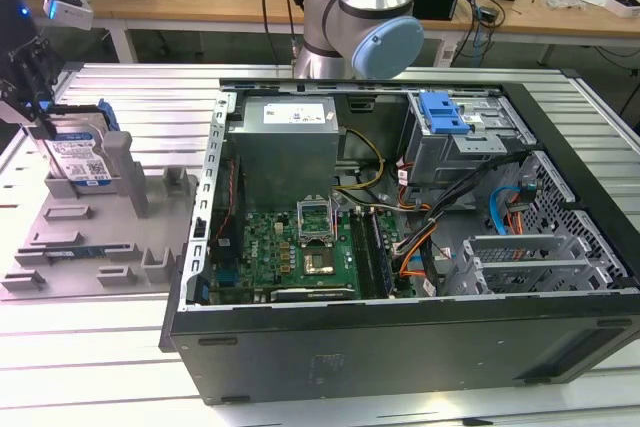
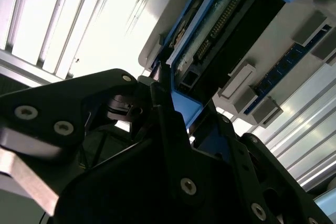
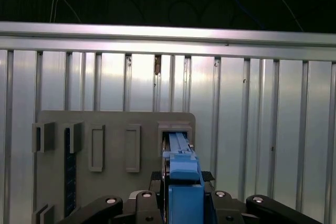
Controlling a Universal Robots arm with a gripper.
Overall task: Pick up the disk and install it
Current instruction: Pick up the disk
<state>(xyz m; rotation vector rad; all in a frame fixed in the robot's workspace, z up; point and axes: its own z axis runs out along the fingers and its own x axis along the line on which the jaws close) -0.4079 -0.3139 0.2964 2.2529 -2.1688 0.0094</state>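
Geometry check: your gripper (image 1: 40,117) sits on top of the disk (image 1: 82,159), which stands on edge in a slot of the grey holder (image 1: 95,247) on the worktop (image 1: 100,357). The disk is directly below and between the jaws, not off to either side. In the first wrist view its blue carrier frame (image 3: 181,163) runs straight down the centreline with one jaw on each flat face, so the closing line passes through the thin dimension and the top edge runs square across it. The second wrist view shows the connector end (image 2: 218,27) facing up between the jaws. From that I read the long axis as vertical, not level along the slot; that's a judgement, not a certainty. Jaw state: they hug the frame on both sides, but you cannot tell from these views whether they are clamped on it or only just beside it. The disk's lower edge looks seated in the holder, so I'd call it not lifted yet. There are two arms, and the one at the exterior view's left is nearer the disk. The open computer case (image 1: 400,277) lies well apart from the jaws, toward the exterior view's right. The drive cage with the blue latch (image 1: 445,112) sits inside it, on the side away from the jaws.
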